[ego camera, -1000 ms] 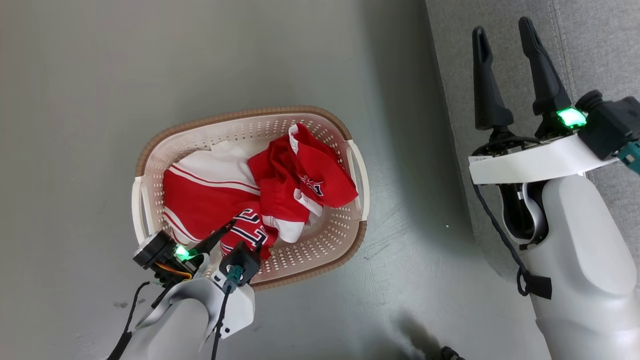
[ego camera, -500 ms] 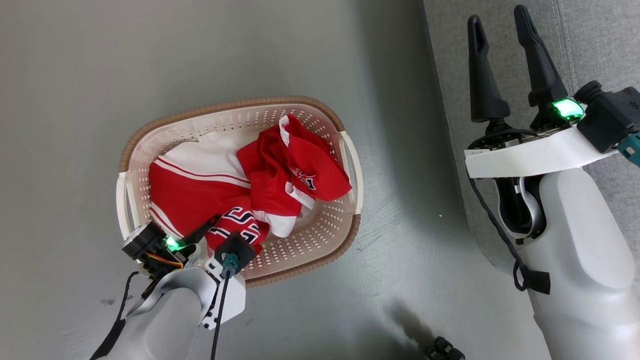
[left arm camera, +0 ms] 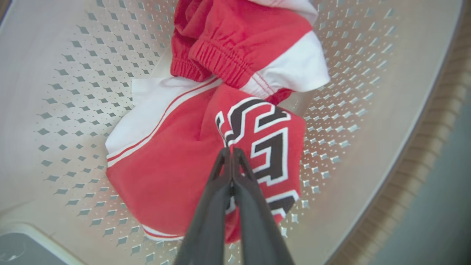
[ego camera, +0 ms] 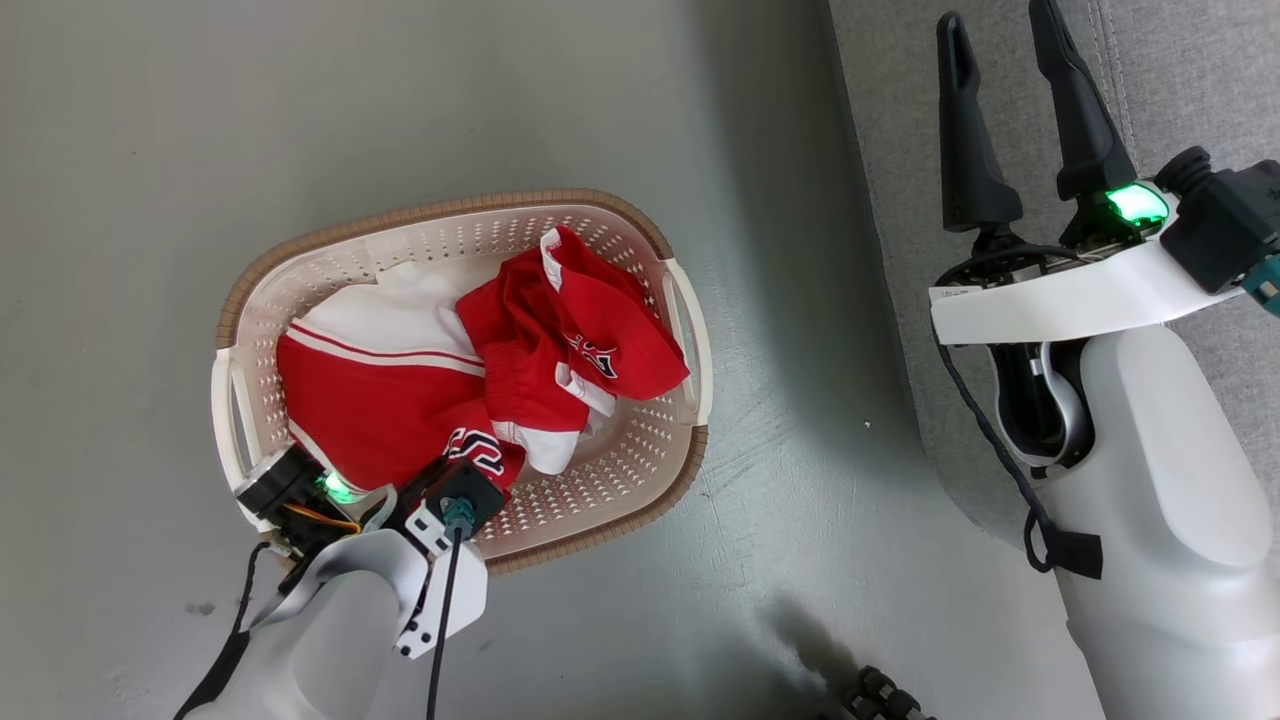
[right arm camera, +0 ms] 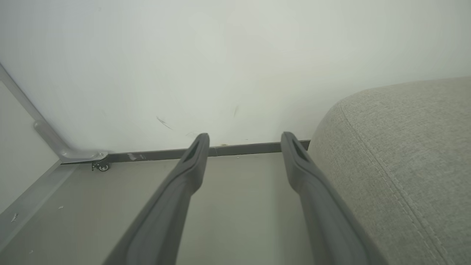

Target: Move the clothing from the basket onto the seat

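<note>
Grey floor (ego camera: 400, 100); left gripper (left arm camera: 231, 150) pinches clothing (left arm camera: 165, 165), seat (ego camera: 1200, 80) cropped.

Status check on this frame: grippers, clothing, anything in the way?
Left gripper shut on lettered fold of clothing, inside basket. Right gripper open, by seat. Nothing seen between basket and seat.

Clothing (ego camera: 380, 420) in basket (ego camera: 450, 206), left of seat (ego camera: 1200, 80)

Head camera: high, looks steeply down on floor (ego camera: 200, 120); basket (ego camera: 440, 208) left of centre, seat (ego camera: 1200, 90) upper right. Left wrist camera: close inside that basket, along left pincer (left arm camera: 232, 149). Right wrist camera: low, facing wall (right arm camera: 235, 55); shares seat.
</note>
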Controlling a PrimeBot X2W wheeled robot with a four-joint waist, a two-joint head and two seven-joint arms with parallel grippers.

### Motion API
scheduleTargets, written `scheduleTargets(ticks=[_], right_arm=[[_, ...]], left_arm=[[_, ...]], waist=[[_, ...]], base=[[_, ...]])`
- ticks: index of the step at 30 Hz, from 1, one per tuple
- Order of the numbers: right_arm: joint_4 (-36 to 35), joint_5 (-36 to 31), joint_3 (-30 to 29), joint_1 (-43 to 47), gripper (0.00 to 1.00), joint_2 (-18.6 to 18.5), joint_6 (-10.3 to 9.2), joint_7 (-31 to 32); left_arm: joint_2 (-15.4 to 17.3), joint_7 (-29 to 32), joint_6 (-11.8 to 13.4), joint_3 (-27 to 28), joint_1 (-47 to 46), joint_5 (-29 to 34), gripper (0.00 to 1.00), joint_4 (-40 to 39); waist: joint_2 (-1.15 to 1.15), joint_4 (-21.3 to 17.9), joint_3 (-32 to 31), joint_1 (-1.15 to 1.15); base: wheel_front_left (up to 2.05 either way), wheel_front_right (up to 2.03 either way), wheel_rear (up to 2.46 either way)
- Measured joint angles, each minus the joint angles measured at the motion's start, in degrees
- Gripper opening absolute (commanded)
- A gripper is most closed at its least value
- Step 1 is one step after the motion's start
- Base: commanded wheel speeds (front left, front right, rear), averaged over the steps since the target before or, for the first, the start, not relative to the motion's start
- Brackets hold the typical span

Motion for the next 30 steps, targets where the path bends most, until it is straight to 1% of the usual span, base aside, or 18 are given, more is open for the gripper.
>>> scheduleTargets(ticks=[11,16,21,25,30], right_arm=[[0.1,0.0,-0.6,0.0,1.00,0.0,0.00,0.0],[0.3,0.0,-0.7,0.0,1.00,0.0,0.00,0.0],[0.5,0.0,-0.9,0.0,1.00,0.0,0.00,0.0],[0.7,-0.1,-1.1,0.1,1.00,0.0,0.00,0.0],[1.1,-0.6,-1.4,0.2,1.00,0.0,0.00,0.0]], left_arm=[[-1.0,-1.7,0.3,0.1,-0.9,-0.3,0.00,-0.1],[-1.0,-2.9,1.5,0.5,-1.5,-0.5,0.00,-0.4],[-1.6,-4.1,2.6,1.7,-1.5,-2.0,0.00,-1.2],[-1.8,-4.9,2.8,2.3,-1.5,-3.1,0.00,-2.0],[-2.5,-5.6,4.1,3.4,-1.2,-4.5,0.00,-3.8]], waist=[[0.00,0.1,-0.5,0.00],[0.00,0.5,-1.0,0.00],[0.00,0.9,-1.7,0.00],[0.00,1.4,-2.5,0.00],[0.00,2.0,-3.7,0.00]], base=[[0.00,0.00,0.00],[0.00,0.00,0.00],[0.00,0.00,0.00],[0.00,0.00,0.00],[0.00,0.00,0.00]])
